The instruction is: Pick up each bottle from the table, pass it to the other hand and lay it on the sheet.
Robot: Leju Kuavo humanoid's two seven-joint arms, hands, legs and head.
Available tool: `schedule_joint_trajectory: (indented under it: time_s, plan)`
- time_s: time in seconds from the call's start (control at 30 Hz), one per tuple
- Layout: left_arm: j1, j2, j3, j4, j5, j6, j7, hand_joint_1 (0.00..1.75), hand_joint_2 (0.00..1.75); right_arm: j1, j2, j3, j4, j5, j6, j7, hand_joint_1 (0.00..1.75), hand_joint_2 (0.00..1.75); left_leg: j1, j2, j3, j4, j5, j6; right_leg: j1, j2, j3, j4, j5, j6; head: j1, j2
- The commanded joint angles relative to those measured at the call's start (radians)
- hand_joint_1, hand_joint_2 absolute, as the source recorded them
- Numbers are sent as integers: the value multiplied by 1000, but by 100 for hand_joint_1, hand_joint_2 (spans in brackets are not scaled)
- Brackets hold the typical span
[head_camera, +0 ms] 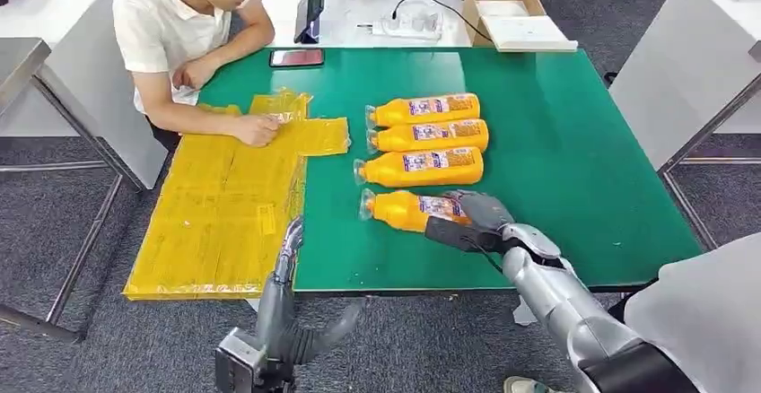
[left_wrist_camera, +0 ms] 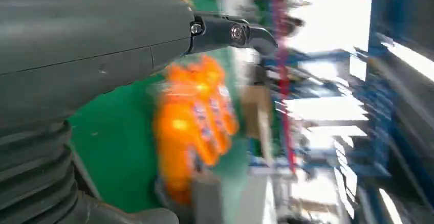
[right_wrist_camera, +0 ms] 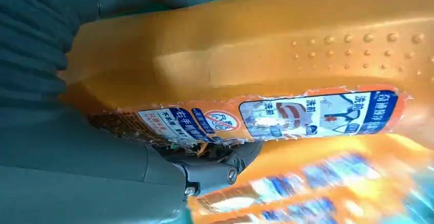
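Four orange bottles lie side by side on the green table (head_camera: 565,142), caps pointing left. My right hand (head_camera: 471,221) grips the base end of the nearest bottle (head_camera: 404,210), which still lies on the table. Up close the right hand (right_wrist_camera: 77,173) wraps that bottle (right_wrist_camera: 286,45) beside its label. The other three bottles (head_camera: 420,167) (head_camera: 431,135) (head_camera: 424,109) lie beyond it. The yellow sheet (head_camera: 220,205) covers the table's left part. My left hand (head_camera: 289,242) hovers at the front edge beside the sheet, holding nothing. In its blurred wrist view the left hand (left_wrist_camera: 92,45) faces the bottles (left_wrist_camera: 194,116).
A person sits at the far left with one hand (head_camera: 258,129) resting on the sheet. A phone (head_camera: 296,57) lies at the table's far edge. Behind it a white table carries a tablet (head_camera: 311,7) and a cardboard box (head_camera: 507,12). Green surface lies bare right of the bottles.
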Motion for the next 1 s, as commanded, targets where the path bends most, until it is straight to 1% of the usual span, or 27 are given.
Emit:
schedule_joint_trajectory:
  time_s: [0.03,0.07,0.1,0.17,0.27,0.3,0.33,0.47,0.57,0.63,0.77,0.8,1.0]
  plan:
    - [26,-27,106,105,290,72,106,0,175,364,116,-92,-577,-331,0,-15,175,175,2,3,3,-3,-1,-3,2,1,3,-2,0,-3,-1,0]
    - [26,-22,101,111,302,76,97,0,175,367,116,-79,-599,-336,-9,7,175,175,3,4,2,-3,-1,-4,2,3,2,-2,0,-4,-1,0]
    - [26,-22,101,111,302,76,97,0,175,367,116,-79,-599,-336,-9,7,175,175,3,2,1,-1,-1,-3,3,1,0,-1,-1,-3,-1,0]
    - [23,-19,95,110,305,79,96,0,175,361,107,-76,-588,-342,-11,8,175,175,3,1,-3,-1,0,-3,3,0,-5,0,-1,-3,-1,0]
    - [21,-17,91,107,307,81,96,0,175,357,103,-76,-576,-349,-12,3,175,175,4,0,-8,-1,2,-4,3,-1,-8,1,-1,-3,-1,0]
    - [21,-17,91,107,307,81,96,0,175,357,103,-76,-576,-349,-12,3,175,175,5,0,-7,-1,0,-5,4,-2,-7,1,-3,-4,-1,0]
    - [21,-17,91,107,307,81,96,0,175,357,103,-76,-576,-349,-12,3,175,175,4,-1,-9,-1,2,-3,3,-1,-8,1,-2,-2,-1,0]
    - [21,-17,91,107,307,81,96,0,175,357,103,-76,-576,-349,-12,3,175,175,4,2,-10,-1,1,-3,3,0,-9,0,-1,-3,-1,0]
    - [21,-17,91,107,307,81,96,0,175,357,103,-76,-576,-349,-12,3,175,175,2,-1,-13,-1,2,-3,1,-1,-12,0,-1,-2,-1,0]
    - [21,-17,91,107,307,81,96,0,175,357,103,-76,-576,-349,-12,3,175,175,2,0,-14,-1,2,-3,1,0,-14,0,0,-2,-1,0]
    - [21,-17,91,107,307,81,96,0,175,357,103,-76,-576,-349,-12,3,175,175,3,1,-12,-2,1,-4,2,0,-12,0,-1,-3,-1,0]
    - [21,-17,91,107,307,81,96,0,175,357,103,-76,-576,-349,-12,3,175,175,2,0,-15,-1,2,-3,1,0,-14,0,0,-2,-1,0]
    - [21,-17,91,107,307,81,96,0,175,357,103,-76,-576,-349,-12,3,175,175,2,0,-13,-1,1,-3,1,-1,-13,0,-1,-3,-1,0]
